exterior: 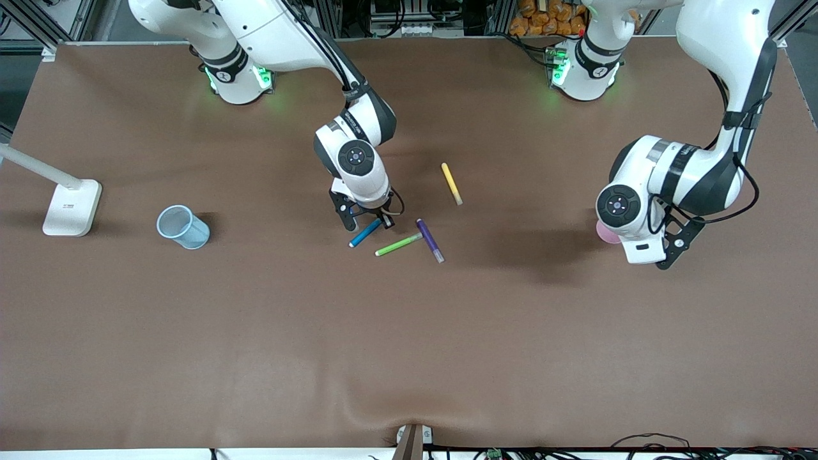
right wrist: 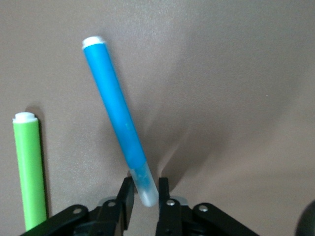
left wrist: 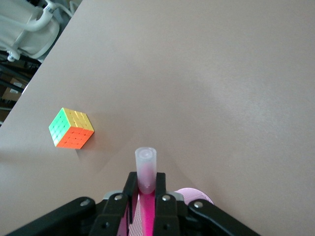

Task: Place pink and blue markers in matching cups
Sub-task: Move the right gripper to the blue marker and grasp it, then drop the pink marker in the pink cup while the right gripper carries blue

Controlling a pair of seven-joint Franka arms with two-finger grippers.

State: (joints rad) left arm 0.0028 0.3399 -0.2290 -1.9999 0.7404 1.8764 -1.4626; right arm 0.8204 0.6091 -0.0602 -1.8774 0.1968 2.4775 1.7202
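Right gripper (right wrist: 145,192) closing on blue marker's (right wrist: 116,119) cap end, left gripper (left wrist: 146,192) clamped on pink marker (left wrist: 146,169).

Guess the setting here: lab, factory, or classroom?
Probably a robotics lab: a brown-covered table with aluminium framing and cabling around it, plus test props like loose markers, a blue cup and a puzzle cube.

Pink cup (exterior: 606,232) mostly hidden under the left arm's wrist; only a sliver of rim shows. Pink marker (left wrist: 145,173) body cut off below the left gripper's (left wrist: 146,189) fingers. Green pen (right wrist: 30,169) runs off the right wrist frame.
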